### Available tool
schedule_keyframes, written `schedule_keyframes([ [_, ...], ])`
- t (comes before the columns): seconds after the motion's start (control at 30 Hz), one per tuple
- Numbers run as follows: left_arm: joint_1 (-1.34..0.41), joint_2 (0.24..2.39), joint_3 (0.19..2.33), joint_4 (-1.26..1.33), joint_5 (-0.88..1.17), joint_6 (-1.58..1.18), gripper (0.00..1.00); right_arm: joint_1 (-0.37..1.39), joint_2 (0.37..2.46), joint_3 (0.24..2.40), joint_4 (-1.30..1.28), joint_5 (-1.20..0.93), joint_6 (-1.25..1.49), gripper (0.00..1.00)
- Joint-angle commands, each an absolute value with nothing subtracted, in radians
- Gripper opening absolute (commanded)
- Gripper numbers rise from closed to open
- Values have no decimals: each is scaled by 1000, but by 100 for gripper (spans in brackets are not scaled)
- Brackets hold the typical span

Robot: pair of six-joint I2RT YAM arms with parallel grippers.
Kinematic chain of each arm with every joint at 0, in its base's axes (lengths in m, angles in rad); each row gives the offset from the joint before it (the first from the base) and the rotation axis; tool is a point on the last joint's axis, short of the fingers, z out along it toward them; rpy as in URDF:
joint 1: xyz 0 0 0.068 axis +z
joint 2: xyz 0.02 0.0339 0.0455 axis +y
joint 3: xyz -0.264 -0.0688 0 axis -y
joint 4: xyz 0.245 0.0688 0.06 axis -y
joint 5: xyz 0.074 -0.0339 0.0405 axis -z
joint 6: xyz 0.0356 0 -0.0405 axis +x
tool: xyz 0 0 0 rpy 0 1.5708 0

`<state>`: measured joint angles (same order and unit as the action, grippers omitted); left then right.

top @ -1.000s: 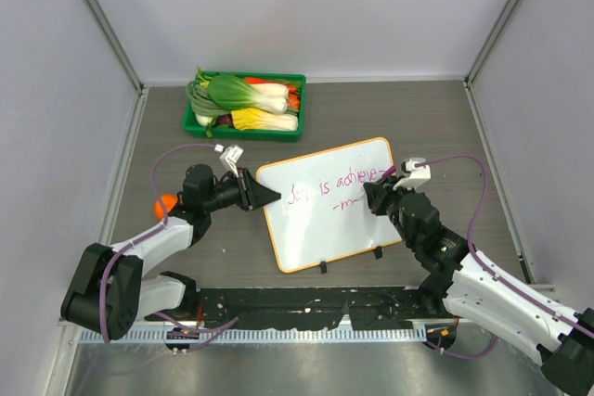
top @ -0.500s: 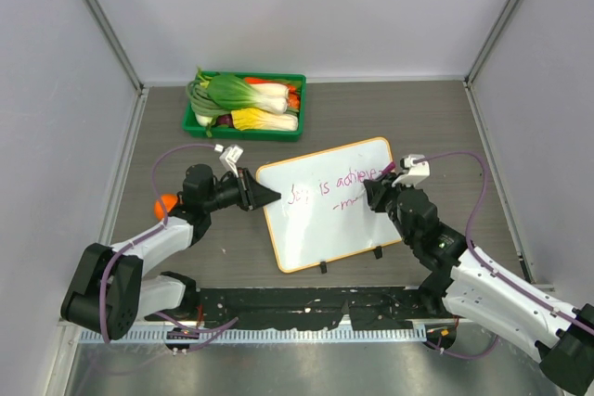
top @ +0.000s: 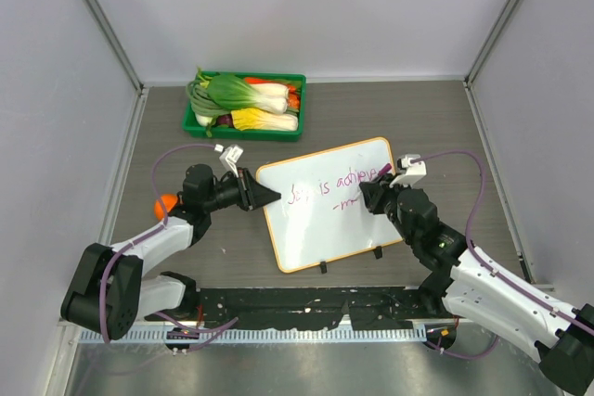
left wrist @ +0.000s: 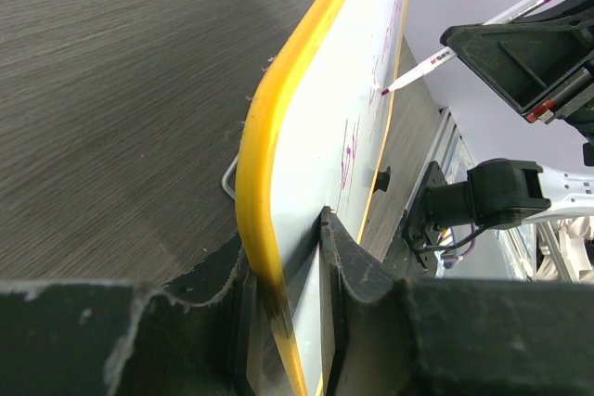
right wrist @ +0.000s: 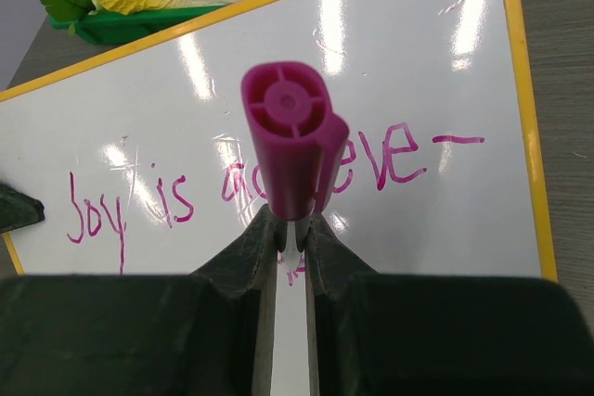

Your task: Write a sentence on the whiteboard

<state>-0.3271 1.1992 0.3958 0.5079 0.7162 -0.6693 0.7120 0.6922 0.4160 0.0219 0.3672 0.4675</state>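
The whiteboard (top: pixel 325 224) is stiff, light and glossy, probably slippery. The left fingers (left wrist: pixel 364 275) clamp its left rim, steadying it, while the right fingers (right wrist: pixel 232 264) pinch the purple marker (right wrist: pixel 288 136) by its barrel.

The right jaws have carried the marker (right wrist: pixel 288 136) slightly left across the whiteboard (top: pixel 316 229).

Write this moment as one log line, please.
left gripper: shut on whiteboard edge | right gripper: shut on marker | marker tip: on whiteboard, second line | sentence: "Joy is achieve-"
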Motion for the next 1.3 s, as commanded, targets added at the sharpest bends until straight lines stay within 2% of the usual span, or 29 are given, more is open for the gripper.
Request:
schedule_keyframes([
  [0.0, -330, 1213, 371, 423, 588, -500, 0, 712, 687, 403, -27, 359, 482, 1],
  [0.4, -330, 1213, 368, 425, 586, -503, 0, 712, 647, 376, -80, 419, 502, 1],
  [0.77, -328, 1212, 370, 425, 586, -503, 0, 707, 669, 449, -54, 489, 454, 1],
  [1.27, -328, 1210, 370, 423, 586, -503, 0, 709, 626, 482, -46, 451, 439, 1],
])
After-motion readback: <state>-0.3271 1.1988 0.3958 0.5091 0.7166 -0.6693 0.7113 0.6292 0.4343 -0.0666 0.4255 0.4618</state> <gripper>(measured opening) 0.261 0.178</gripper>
